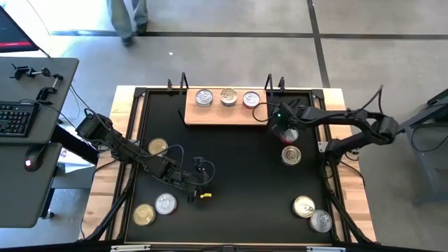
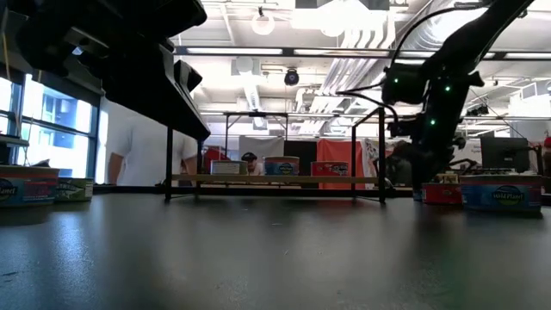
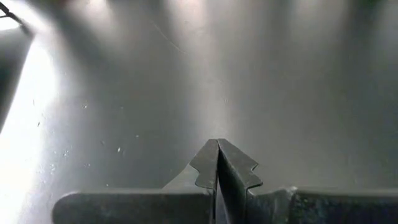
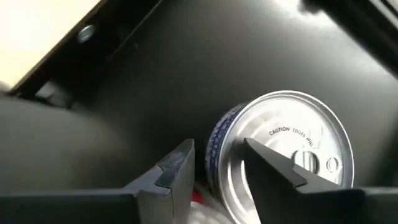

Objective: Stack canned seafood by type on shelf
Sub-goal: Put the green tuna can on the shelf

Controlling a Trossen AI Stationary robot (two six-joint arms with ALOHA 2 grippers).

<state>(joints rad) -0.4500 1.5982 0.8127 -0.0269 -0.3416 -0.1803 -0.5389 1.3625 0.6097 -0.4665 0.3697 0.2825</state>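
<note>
Tins (image 1: pixel 229 96): three stand in a row on the shelf (image 1: pixel 210 115) at the table's far side. Just off the shelf's right end, your right gripper (image 1: pixel 285 129) hangs over a red-sided tin (image 1: pixel 288 136), fingers (image 4: pixel 177 167) parted; whether they hold it, you cannot tell. A silver-lidded tin (image 4: pixel 292 149) lies just beyond them. Your left gripper (image 3: pixel 217 163), fingers pressed together and empty, waits over bare table (image 1: pixel 231 161) near the front-left tins (image 1: pixel 166 204), well apart from the shelf.
</note>
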